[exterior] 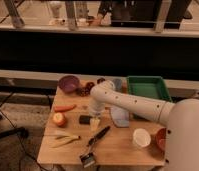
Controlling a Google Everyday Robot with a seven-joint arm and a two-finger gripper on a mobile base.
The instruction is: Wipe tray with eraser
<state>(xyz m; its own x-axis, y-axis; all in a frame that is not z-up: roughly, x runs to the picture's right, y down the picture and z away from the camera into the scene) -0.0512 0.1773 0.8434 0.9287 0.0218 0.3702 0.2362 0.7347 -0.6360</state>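
The green tray [147, 88] stands at the back right of the wooden table [118, 150]. The eraser [85, 119], a small dark block, lies on the table left of centre. My gripper [95, 123] hangs down from the white arm [128, 104] and sits right beside the eraser's right end, low over the tabletop. It is well left of the tray.
A purple bowl [69, 83], dark fruit [85, 89], a carrot [65, 107], an apple [59, 119] and a banana peel [64, 139] lie on the left. A black brush [94, 146] lies in front. A pale blue item [119, 116], white cup [141, 137] and red bowl [160, 140] sit on the right.
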